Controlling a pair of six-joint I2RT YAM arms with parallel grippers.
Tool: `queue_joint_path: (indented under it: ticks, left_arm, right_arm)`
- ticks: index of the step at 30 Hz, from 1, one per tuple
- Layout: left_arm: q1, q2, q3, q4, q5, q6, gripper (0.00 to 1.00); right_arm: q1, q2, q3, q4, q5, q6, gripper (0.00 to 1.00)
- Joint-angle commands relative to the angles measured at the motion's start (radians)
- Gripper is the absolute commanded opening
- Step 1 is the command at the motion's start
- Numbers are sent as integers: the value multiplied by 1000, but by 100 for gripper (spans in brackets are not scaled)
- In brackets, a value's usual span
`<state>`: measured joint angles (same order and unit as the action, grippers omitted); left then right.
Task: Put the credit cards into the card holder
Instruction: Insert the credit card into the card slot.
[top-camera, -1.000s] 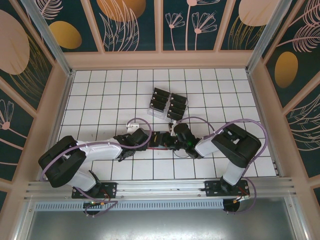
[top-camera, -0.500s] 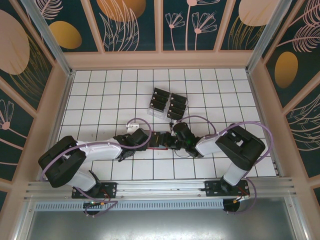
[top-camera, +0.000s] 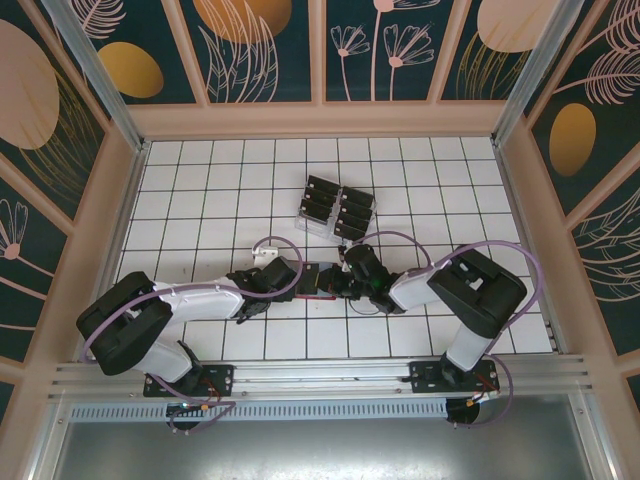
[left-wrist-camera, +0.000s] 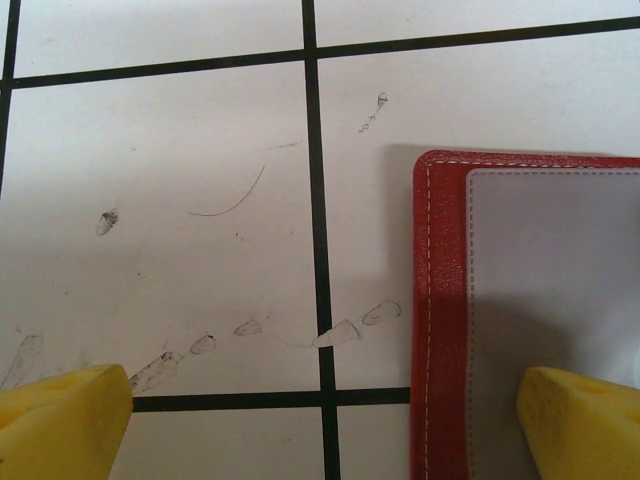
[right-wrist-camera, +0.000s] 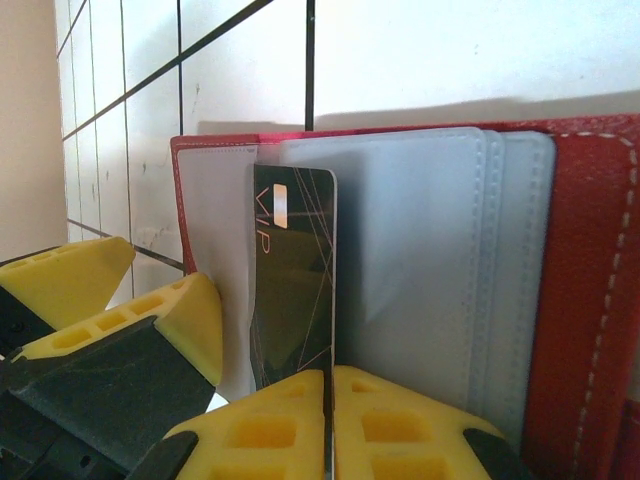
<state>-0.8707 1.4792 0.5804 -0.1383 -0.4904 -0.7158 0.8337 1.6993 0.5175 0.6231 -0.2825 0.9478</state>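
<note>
Your right claw (right-wrist-camera: 328, 400) clenched on black credit card (right-wrist-camera: 292, 270). Card's long axis runs 6 to 12 o'clock from claw, lying over grey pockets (right-wrist-camera: 420, 260) of open card holder (right-wrist-camera: 590, 300). Left claw (left-wrist-camera: 320, 425) spread, one fingertip (left-wrist-camera: 585, 425) on holder, other on bench (left-wrist-camera: 200, 150).

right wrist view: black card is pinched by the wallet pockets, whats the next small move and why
Probably ease the credit card sideways toward the grey pocket opening. The right pincer is shut on its lower edge, the card stands on the open card holder beside the pocket's edge, and the left pincer, open, has a finger over the holder, likely steadying it.
</note>
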Motion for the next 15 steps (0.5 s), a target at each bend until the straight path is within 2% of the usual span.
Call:
queue_joint_path:
  ticks: [1, 5, 11, 15]
  left_arm:
    - [-1, 3, -21, -34, 5, -8, 99]
    - [1, 1, -22, -34, 6, -8, 99]
    - [0, -7, -18, -38, 4, -11, 99]
    - [0, -40, 6, -69, -17, -10, 99]
  right_arm:
    - [5, 37, 19, -41, 8, -13, 9]
    - [7, 40, 22, -44, 3, -10, 10]
    - [8, 23, 16, -54, 7, -4, 30]
    - [7, -13, 14, -90, 20, -13, 34]
